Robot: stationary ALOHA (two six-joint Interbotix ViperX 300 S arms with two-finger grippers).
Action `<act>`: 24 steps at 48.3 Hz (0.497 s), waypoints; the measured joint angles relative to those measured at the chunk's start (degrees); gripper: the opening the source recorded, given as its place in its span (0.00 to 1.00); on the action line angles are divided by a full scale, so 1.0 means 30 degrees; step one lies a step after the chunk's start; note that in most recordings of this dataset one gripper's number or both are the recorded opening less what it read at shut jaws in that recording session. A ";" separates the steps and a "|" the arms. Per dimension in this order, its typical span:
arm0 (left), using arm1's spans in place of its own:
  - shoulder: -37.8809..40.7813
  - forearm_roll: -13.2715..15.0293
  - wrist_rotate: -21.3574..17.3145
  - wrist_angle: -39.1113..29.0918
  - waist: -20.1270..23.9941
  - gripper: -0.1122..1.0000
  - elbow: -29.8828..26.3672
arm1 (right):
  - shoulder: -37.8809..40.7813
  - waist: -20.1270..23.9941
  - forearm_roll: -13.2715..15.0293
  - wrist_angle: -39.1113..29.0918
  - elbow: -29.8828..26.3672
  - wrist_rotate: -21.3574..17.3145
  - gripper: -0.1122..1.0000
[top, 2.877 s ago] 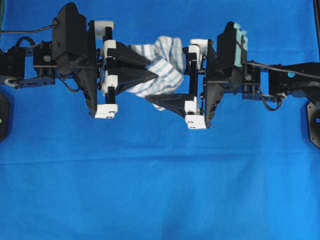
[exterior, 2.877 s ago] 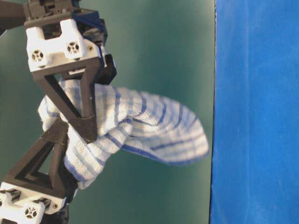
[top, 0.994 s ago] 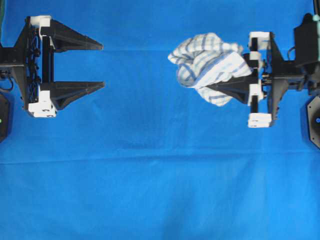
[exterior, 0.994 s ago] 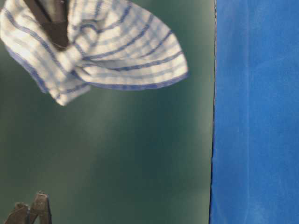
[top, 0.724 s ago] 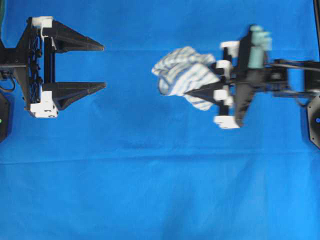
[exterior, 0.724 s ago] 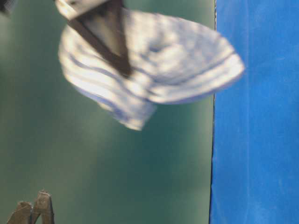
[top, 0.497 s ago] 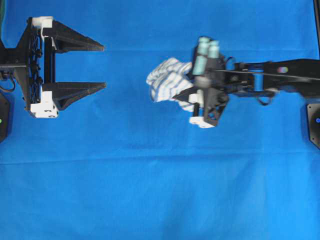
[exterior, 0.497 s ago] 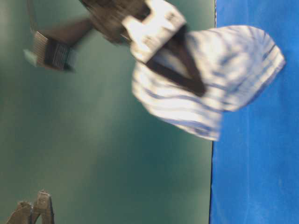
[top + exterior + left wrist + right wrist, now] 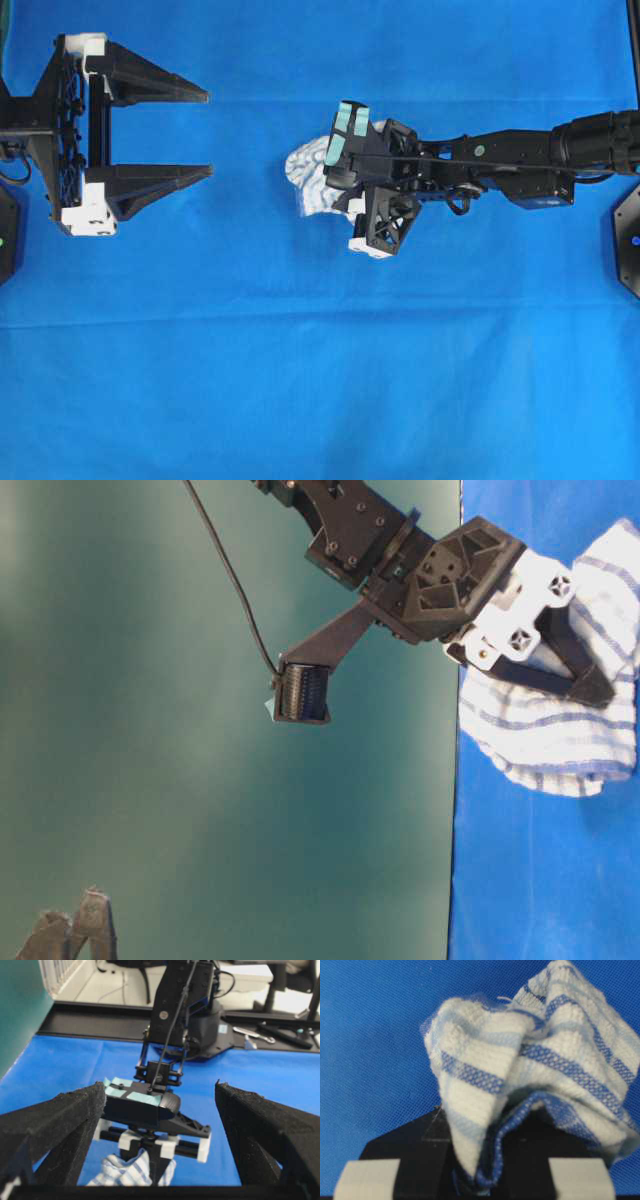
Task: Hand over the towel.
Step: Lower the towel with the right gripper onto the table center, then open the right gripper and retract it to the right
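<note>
— Item one, right jaws [image 9: 590,685]?
— Mine, clamped on the striped towel [image 9: 560,735], which bunches around my fingers and presses against the blue cloth [image 9: 300,380] on the bench.
— Item two, left jaws [image 9: 205,135]?
— Spread wide, holding nothing, well apart from the towel.

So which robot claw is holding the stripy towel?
The right gripper, reaching in from the right, is pinching the towel. The left gripper is wide open and holds nothing.
</note>
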State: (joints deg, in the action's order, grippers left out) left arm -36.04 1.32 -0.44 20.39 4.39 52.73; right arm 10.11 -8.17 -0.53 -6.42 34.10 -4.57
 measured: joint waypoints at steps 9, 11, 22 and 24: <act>0.0000 0.0000 0.0000 0.0000 0.0000 0.94 0.0000 | 0.0000 -0.0117 0.0000 -0.0029 -0.0059 -0.0234 0.39; 0.0000 0.0000 0.0000 0.0029 0.0000 0.94 0.0000 | 0.0029 -0.0176 0.0000 -0.0029 -0.0059 -0.0234 0.50; -0.0029 0.0000 0.0000 0.0029 0.0000 0.94 0.0000 | -0.0615 -0.0381 0.0029 -0.0322 -0.0117 -0.0234 0.73; 0.0000 0.0000 0.0000 0.0000 0.0000 0.94 0.0000 | -0.1113 -0.0410 0.0059 -0.0439 -0.0117 -0.0205 0.73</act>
State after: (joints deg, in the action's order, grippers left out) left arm -36.04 1.32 -0.44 20.39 4.39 52.73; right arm 6.77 -9.40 -0.35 -7.73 33.75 -5.19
